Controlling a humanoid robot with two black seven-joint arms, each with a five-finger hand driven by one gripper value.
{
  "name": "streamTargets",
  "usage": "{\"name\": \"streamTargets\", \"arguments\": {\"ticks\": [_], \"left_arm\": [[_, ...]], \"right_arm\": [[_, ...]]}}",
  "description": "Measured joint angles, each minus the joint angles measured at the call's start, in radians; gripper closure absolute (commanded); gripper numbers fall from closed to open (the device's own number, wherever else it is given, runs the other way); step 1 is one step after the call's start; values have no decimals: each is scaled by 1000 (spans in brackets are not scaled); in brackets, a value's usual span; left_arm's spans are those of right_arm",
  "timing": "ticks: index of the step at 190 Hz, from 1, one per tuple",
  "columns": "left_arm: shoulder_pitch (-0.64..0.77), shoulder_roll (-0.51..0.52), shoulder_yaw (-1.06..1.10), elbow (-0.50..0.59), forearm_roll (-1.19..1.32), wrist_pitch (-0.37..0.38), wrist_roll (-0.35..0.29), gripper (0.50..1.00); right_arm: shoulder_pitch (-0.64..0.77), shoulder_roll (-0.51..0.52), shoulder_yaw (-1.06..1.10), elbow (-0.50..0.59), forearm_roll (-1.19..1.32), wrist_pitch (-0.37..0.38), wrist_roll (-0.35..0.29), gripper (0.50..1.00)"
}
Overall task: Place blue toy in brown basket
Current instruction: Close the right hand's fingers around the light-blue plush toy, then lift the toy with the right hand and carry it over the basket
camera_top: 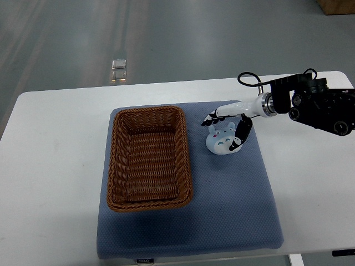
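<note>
White desk [55, 166] with rounded corners, seen from above. A blue-grey padded mat [233, 210] lies on the desk, reaching beneath the hand and well to its left, with a small label [143, 260] at its near edge. Grey floor [194, 39] lies beyond, bearing a small shiny plate [118, 70]. A brown box corner [337, 6] shows at upper right.

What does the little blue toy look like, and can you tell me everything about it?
The blue toy is a small, round, pale blue animal figure with a pink spot on top and a white face or belly; it looks soft. It sits on the blue mat, just right of the brown basket, not touching it. The right hand reaches over it, fingers around its sides; a firm grip isn't clear yet.
</note>
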Motion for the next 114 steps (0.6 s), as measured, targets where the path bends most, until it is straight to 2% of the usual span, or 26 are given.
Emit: {"name": "streamTargets", "arguments": {"ticks": [13,32,37,38,39,40,41,42,43,44,45,46,47,48,49,50,51,52,54,114], "left_arm": [[0,0,0,0,0,0,0,500],[0,0,-1,0,0,0,0,500],[0,0,-2,0,0,0,0,500],[0,0,-2,0,0,0,0,500],[0,0,-2,0,0,0,0,500],[0,0,-2,0,0,0,0,500],[0,0,-2,0,0,0,0,500],[0,0,-2,0,0,0,0,500],[0,0,-2,0,0,0,0,500],[0,0,-2,0,0,0,0,500],[0,0,-2,0,0,0,0,500],[0,0,-2,0,0,0,0,500],[0,0,-3,0,0,0,0,500],[0,0,-3,0,0,0,0,500],[0,0,-3,0,0,0,0,500],[0,0,-3,0,0,0,0,500],[0,0,-3,0,0,0,0,500],[0,0,-3,0,0,0,0,500],[0,0,-3,0,0,0,0,500],[2,0,-5,3,0,0,0,500]], "right_arm": [[-3,3,-4,-4,-3,0,0,646],[-5,13,-23,-9,-8,-1,0,715],[-5,15,-29,-13,-10,-3,0,765],[-5,16,-30,-13,-10,-3,0,789],[-5,16,-30,-14,-10,-4,0,789],[-5,16,-31,-15,-10,-4,0,817],[-5,16,-31,-15,-10,-4,0,818],[-5,17,-32,-16,-10,-5,0,844],[-5,17,-32,-16,-11,-5,0,844],[-5,17,-33,-17,-11,-5,0,875],[-5,17,-33,-17,-11,-6,0,875],[-5,17,-33,-18,-11,-6,0,903],[-5,18,-34,-18,-11,-6,0,904],[-5,18,-34,-19,-11,-6,0,932],[-5,18,-34,-19,-11,-7,0,932],[-5,18,-34,-19,-11,-7,0,958],[-5,18,-34,-20,-11,-7,0,959],[-5,18,-35,-20,-11,-7,0,985],[-5,18,-35,-20,-11,-7,0,1000],[21,0,-22,-21,-19,-10,1,1000]]}}
